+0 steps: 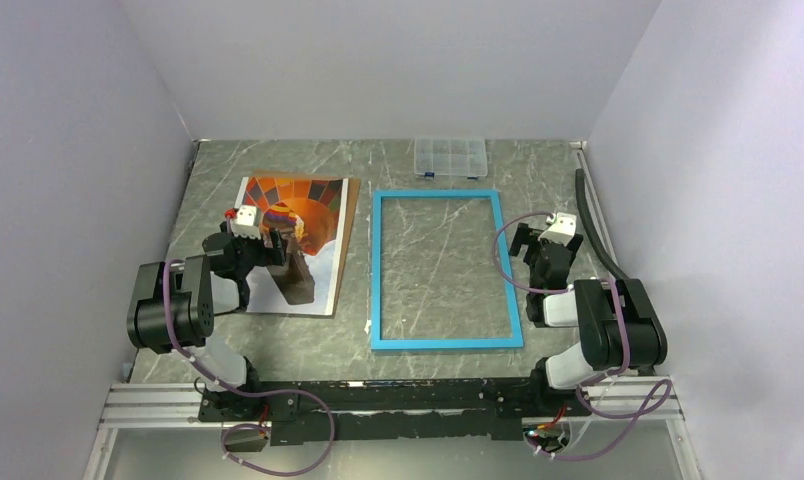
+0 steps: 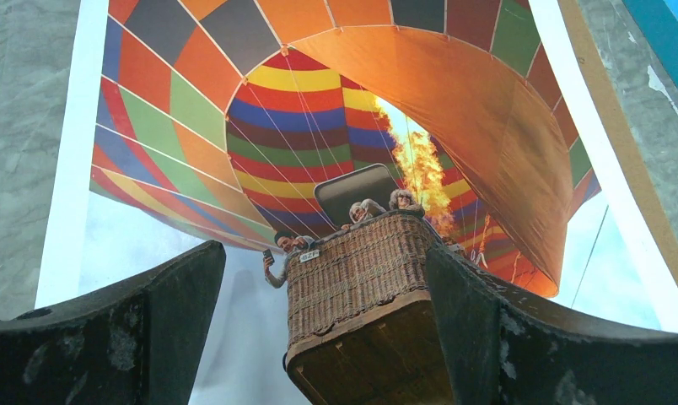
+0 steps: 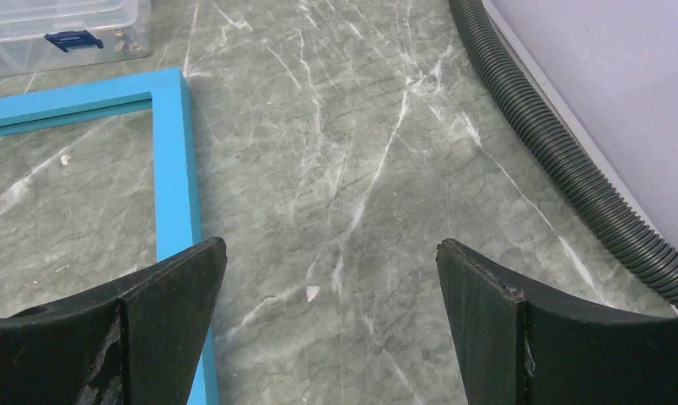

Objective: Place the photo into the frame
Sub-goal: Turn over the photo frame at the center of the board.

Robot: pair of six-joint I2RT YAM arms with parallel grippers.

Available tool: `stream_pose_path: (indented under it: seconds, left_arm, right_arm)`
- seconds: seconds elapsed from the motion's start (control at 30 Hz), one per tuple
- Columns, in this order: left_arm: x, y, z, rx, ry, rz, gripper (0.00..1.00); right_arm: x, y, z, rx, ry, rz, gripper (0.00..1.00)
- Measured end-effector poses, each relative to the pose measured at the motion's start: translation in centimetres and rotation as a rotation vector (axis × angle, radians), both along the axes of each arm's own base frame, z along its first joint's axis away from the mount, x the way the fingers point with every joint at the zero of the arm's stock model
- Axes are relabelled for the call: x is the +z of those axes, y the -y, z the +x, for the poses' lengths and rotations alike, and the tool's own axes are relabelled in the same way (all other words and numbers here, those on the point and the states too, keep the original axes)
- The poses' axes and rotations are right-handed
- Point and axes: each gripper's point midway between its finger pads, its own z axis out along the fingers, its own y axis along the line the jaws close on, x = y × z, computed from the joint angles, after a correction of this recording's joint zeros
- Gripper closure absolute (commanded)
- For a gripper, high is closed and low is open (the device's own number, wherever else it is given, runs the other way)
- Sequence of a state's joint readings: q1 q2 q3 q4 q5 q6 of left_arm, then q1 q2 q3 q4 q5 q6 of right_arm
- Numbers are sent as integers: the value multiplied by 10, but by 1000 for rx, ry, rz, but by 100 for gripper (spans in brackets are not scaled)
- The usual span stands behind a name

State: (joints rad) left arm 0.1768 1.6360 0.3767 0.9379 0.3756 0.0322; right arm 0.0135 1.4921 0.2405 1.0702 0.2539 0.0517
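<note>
The photo (image 1: 318, 200) of the orange-red balloon lies face up at the left of the table. It rests on a brown backing board (image 1: 351, 230) whose edge shows along its right side. My left gripper (image 1: 283, 238) hovers open over the photo's middle; in the left wrist view its jaws (image 2: 323, 253) straddle the printed basket on the photo (image 2: 344, 110) and hold nothing. The blue frame (image 1: 377, 270) lies flat at the table's centre, with the marble showing through it. My right gripper (image 1: 544, 240) stands open over bare table just right of the frame (image 3: 171, 152), its jaws (image 3: 330, 249) empty.
A small clear compartment box (image 1: 450, 157) sits behind the frame, and is also visible in the right wrist view (image 3: 57, 25). A black corrugated hose (image 1: 590, 220) runs along the right wall (image 3: 555, 143). Grey walls close in the table on three sides.
</note>
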Motion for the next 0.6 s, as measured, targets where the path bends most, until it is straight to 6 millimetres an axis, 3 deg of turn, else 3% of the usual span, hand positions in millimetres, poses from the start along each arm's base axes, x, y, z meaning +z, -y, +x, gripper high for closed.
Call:
stream_pose_path:
  seconds: [0.6]
  left_arm:
    - [-1, 0, -1, -5, -13, -6, 5]
  right_arm:
    - [-1, 0, 0, -1, -3, 0, 0]
